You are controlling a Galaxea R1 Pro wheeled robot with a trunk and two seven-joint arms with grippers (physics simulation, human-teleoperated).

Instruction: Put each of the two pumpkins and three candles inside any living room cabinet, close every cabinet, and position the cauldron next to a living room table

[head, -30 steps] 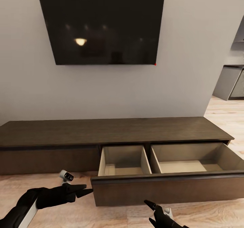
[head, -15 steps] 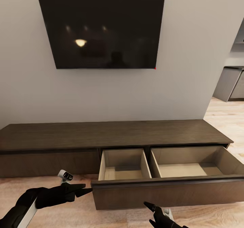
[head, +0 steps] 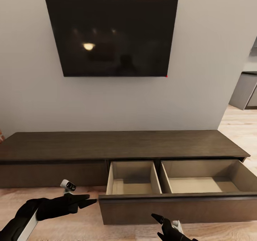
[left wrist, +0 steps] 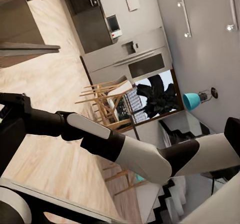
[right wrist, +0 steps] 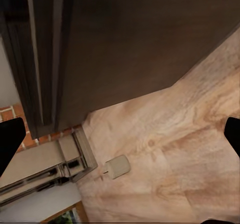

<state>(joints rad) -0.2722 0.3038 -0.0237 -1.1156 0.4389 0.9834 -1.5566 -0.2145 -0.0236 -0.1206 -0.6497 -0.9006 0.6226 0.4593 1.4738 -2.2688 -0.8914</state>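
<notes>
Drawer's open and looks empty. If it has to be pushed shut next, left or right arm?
Probably right. The right gripper sits low, directly before the open drawer's front panel, which faces its wrist camera closely. The left gripper is beside the panel's left end, off its face. Neither holds anything.

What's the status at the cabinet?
Left gripper open, right gripper open, both empty. Cabinet drawer pulled out, compartments bare. No pumpkins in sight, but a cream candle lies on the floor.

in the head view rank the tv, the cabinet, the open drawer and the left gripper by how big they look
1. cabinet, widest thing in view
2. TV, though its area looks close to the cabinet's, so that order is unsure
3. open drawer
4. left gripper, smallest
</notes>
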